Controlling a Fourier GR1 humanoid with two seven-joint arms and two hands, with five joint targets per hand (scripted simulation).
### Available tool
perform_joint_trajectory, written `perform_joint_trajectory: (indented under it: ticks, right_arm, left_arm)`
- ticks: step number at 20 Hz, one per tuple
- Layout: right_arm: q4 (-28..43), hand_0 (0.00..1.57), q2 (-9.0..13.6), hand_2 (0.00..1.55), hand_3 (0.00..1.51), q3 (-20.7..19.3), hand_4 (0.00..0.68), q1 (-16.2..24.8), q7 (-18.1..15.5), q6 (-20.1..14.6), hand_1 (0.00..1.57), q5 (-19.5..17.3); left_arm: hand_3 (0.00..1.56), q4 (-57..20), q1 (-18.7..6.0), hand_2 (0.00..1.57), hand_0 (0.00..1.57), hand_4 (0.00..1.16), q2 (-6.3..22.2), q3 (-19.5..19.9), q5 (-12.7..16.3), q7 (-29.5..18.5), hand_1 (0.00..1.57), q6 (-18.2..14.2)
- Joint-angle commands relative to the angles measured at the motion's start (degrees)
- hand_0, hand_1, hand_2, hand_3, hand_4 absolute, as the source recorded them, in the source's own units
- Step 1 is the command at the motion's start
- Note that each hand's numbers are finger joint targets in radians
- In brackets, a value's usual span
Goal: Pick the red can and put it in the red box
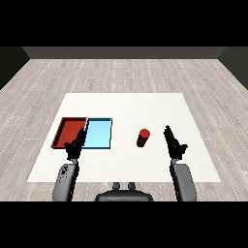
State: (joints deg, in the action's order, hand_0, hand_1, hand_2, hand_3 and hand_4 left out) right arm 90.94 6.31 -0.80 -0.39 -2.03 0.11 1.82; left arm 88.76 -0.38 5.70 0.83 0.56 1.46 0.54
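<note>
One white table (126,104) fills the middle of the view, set on a grey plank floor (121,72). On it lie two trays side by side, touching along one edge: one red tray (64,130) at the far left and one light blue tray (99,134) just to its right. Two grey forearms come in from the lower corners, one at each side. The left hand (76,145) hangs over the near edge where the two trays meet, its fingers straight and pointing forward, holding nothing. The right hand (172,141) is over bare table, fingers likewise straight and empty. One red can (143,137) stands upright on the table, well apart from the trays, between the light blue tray and the right hand, nearer the right hand but not touching it.
</note>
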Motion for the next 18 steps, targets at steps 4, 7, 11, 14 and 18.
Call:
perform_joint_trajectory:
  ticks: [4, 7, 11, 14, 18]
  right_arm:
    - [-2.31, 0.00, 1.13, 0.00, 0.00, -2.47, 0.000, -0.01, 0.62, 2.19, 0.00, -0.39]
    - [0.54, 0.00, -0.50, 0.00, 0.00, -2.74, 0.000, -2.38, -6.54, 5.68, 0.00, 5.05]
    - [-0.66, 0.00, 0.09, 0.00, 0.00, -4.52, 0.000, 0.71, -11.85, 9.45, 0.00, 7.90]
    - [2.86, 0.00, -0.21, 0.00, 0.00, -3.39, 0.000, 3.38, -11.88, 9.74, 0.00, 7.00]
    - [-4.20, 0.00, 0.53, 0.00, 0.00, -4.52, 0.000, 1.60, -17.02, 11.82, 0.00, 5.70]
  left_arm:
    - [0.00, 0.87, 0.58, 0.00, 0.00, 0.00, -0.70, 0.71, -1.65, -1.20, 0.00, -0.68]
    - [0.00, 7.53, -0.74, 0.00, 0.00, 0.00, -2.39, 2.33, 0.79, -13.21, 0.00, -1.47]
    - [0.00, 3.86, 1.59, 0.00, 0.00, 0.00, -2.32, 2.84, 0.80, -21.41, 0.00, 0.45]
    - [0.00, 3.98, 1.32, 0.00, 0.00, 0.00, -0.08, 5.40, 3.90, -21.73, 0.00, 3.35]
    - [0.00, 0.30, 1.12, 0.00, 0.00, 0.00, -1.51, 4.29, 1.82, -25.75, 0.00, 2.55]
